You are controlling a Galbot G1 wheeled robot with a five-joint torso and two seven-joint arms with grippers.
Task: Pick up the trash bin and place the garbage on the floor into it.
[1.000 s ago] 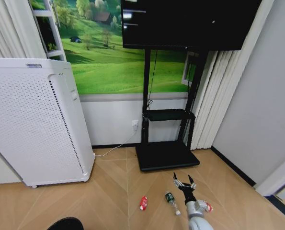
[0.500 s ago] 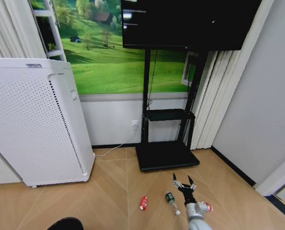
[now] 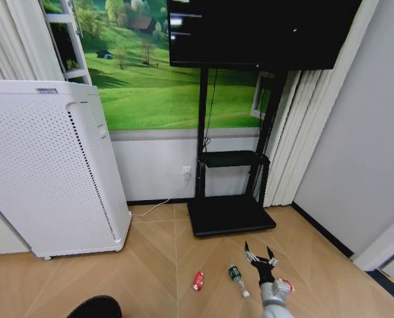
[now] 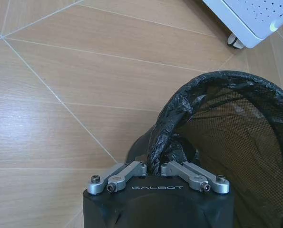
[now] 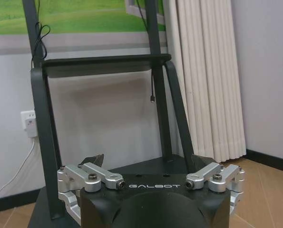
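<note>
Hovering over litter | right gripper (image 3: 261, 255), fingers spread, is held well above the floor beside the bottle (image 3: 237, 277), wrapper (image 3: 284, 286) nearer, can (image 3: 198, 280) beyond the bottle | trash bin (image 4: 236, 142) rim is pinched by left gripper (image 4: 153, 168), likely kept ready to receive.

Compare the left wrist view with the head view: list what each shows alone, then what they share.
Left wrist view alone: the shut left tool.

Head view alone: the small red can, clear plastic bottle with green label, red-and-white wrapper, and the open right tool.

Shared: the white perforated appliance, wooden floor, and the round black trash bin, just its edge in the head view.
</note>
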